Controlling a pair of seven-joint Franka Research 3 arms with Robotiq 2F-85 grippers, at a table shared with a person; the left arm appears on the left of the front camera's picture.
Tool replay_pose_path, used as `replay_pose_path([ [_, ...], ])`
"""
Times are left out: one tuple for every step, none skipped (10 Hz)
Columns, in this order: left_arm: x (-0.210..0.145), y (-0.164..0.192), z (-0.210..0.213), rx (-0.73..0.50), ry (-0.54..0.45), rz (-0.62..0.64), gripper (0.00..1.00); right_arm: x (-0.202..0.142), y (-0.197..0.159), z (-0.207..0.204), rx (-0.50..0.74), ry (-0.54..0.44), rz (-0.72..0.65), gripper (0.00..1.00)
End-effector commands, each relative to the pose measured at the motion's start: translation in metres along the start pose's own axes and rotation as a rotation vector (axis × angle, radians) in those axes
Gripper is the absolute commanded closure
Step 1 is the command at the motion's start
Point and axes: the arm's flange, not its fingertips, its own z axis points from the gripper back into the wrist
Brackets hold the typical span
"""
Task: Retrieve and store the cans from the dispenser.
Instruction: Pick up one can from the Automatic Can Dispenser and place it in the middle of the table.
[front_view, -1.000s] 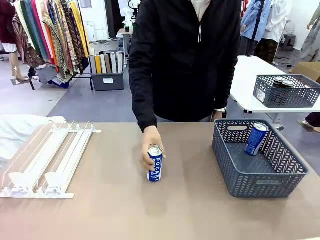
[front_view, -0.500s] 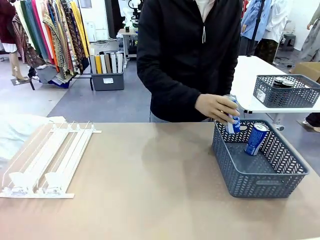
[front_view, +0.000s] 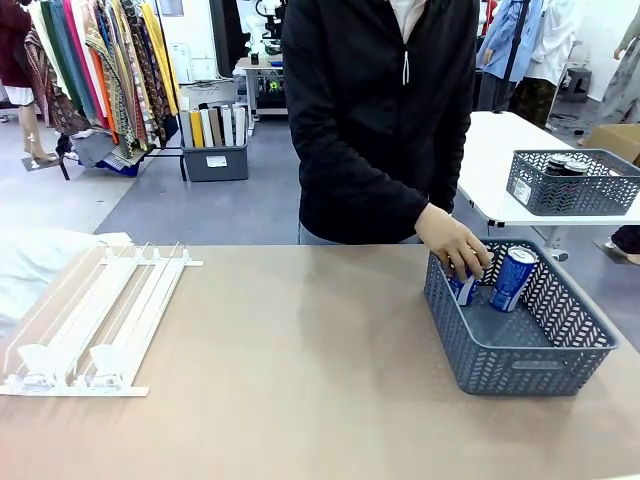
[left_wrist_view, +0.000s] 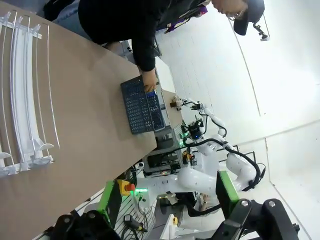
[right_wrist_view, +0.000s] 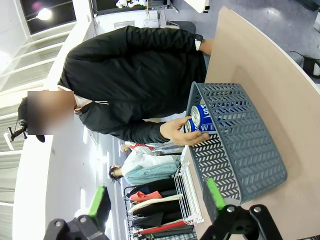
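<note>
— From where do we look in the front view?
— From our side, across the table (front_view: 300, 400) at the person (front_view: 385, 110) opposite.
— And our wrist cameras?
— Both look from far and are rolled sideways. The left one looks along the table; the right one faces the person.
— What do they share?
— All three show the grey basket (front_view: 520, 350) (left_wrist_view: 142, 107) (right_wrist_view: 235, 145).

A black zip-up jacket (front_view: 385, 110) with long sleeves is being worn by the person, over a white top (front_view: 403, 12). Green pads are being shown on the black gripper fingers (right_wrist_view: 214, 194).
</note>
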Motion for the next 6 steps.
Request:
replay_pose_path([
  [0.0007, -0.0014, -0.0027, -0.024, -0.006, -0.004, 0.00, -0.0022, 0.0038, 0.0009, 0.002, 0.005, -0.002, 0.00],
  [0.0007, -0.0014, -0.0027, -0.024, -0.006, -0.004, 0.00, -0.0022, 0.0038, 0.0009, 0.002, 0.005, -0.002, 0.00],
  [0.0007, -0.0014, -0.0027, -0.024, -0.006, -0.004, 0.00, -0.0022, 0.0038, 0.0009, 0.002, 0.005, -0.002, 0.00],
  [0.0007, -0.0014, -0.0027, -0.024, -0.006, -0.004, 0.00, -0.0022, 0.0038, 0.0009, 0.002, 0.005, -0.002, 0.00],
  [0.0007, -0.0014, -0.0027, -0.024, -0.006, -0.004, 0.00, -0.0022, 0.0038, 0.0009, 0.002, 0.005, -0.002, 0.00],
  [0.0007, -0.0014, -0.0027, -0.024, -0.006, -0.004, 0.00, -0.0022, 0.0038, 0.0009, 0.002, 0.005, -0.002, 0.00],
])
